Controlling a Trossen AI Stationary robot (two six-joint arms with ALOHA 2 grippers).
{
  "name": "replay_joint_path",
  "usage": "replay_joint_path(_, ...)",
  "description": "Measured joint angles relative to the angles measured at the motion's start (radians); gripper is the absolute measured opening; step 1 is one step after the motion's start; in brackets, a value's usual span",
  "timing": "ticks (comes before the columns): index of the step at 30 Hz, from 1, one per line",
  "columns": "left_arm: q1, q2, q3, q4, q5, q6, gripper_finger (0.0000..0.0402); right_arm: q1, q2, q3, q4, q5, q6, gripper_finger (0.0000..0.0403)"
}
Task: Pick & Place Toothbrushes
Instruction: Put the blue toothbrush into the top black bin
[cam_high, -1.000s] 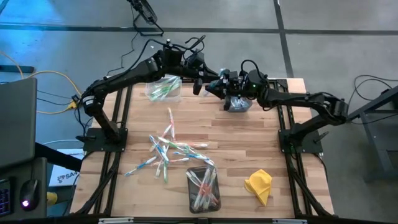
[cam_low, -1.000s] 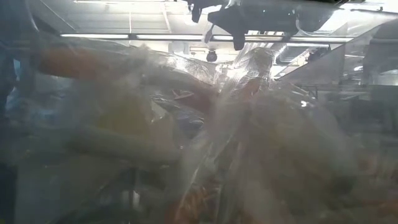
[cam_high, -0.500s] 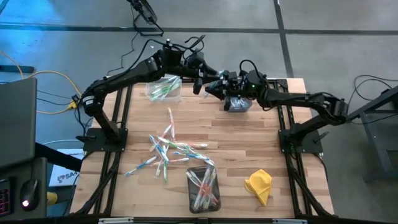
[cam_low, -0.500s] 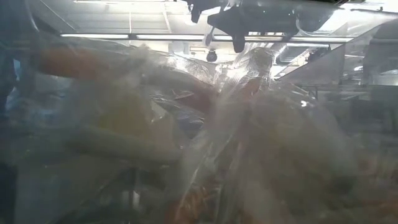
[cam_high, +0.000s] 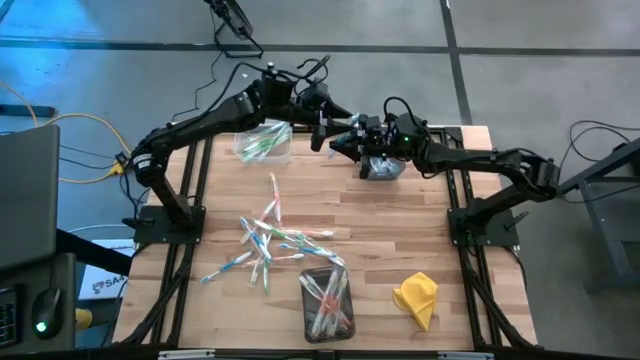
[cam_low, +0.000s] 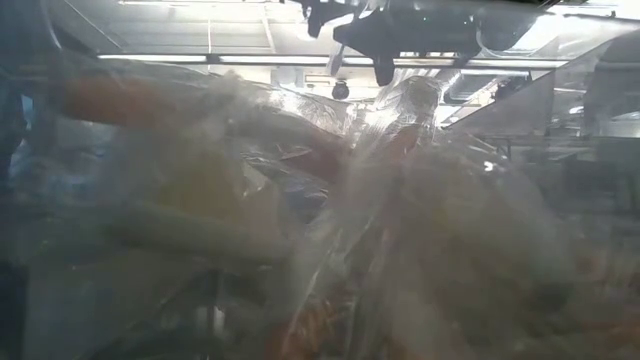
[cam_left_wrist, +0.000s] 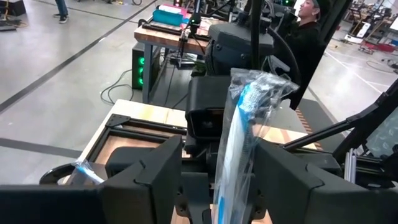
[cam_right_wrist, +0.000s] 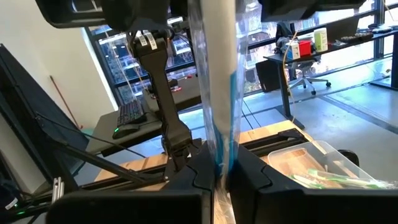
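Observation:
A toothbrush (cam_left_wrist: 239, 124) in a clear wrapper, white with blue, hangs in the air over the table's far middle, between my two grippers, which face each other. My right gripper (cam_right_wrist: 219, 177) is shut on it. My left gripper (cam_left_wrist: 224, 186) is open; its fingers stand on either side of the toothbrush (cam_right_wrist: 217, 74) with a gap on each side. More toothbrushes (cam_high: 270, 240) lie loose in a pile on the table's middle. The low view shows my right gripper only at its top edge. My right gripper pinches the wrapped toothbrush between its two fingers at its end nearest them (cam_right_wrist: 217, 163). The fingers come level from the table's right. The toothbrush is lifted clear and sticks up from the fingers, in between the left gripper's fingers (cam_right_wrist: 106, 9).
A clear bin (cam_high: 263, 141) with green toothbrushes stands at the far left, another bin (cam_high: 383, 167) under my right arm, and a third (cam_high: 327, 303) with several toothbrushes near the front edge. A yellow cloth (cam_high: 417, 297) lies front right. Blurred clear plastic (cam_low: 300, 220) fills the low view.
My left gripper has opened and let go of the wrapped toothbrush, staying where it was. The toothbrush stays in my right gripper's hold, in the same place.

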Motion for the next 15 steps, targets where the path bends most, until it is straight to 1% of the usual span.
replay_joint_path(8, 0.0, 0.002, 0.0, 0.013, 0.0, 0.0, 0.0189, 0.0, 0.0, 0.0, 0.001, 0.003, 0.0, 0.0015)
replay_joint_path(11, 0.0, 0.002, 0.001, -0.023, 0.001, -0.011, 0.0189, -0.005, 0.0, 0.0, 0.001, 0.004, 0.0, 0.0015)
replay_joint_path(15, 0.0, -0.02, 0.001, -0.111, -0.017, 0.05, 0.0189, -0.018, 0.0, 0.0, -0.02, 0.003, 0.005, 0.0015)
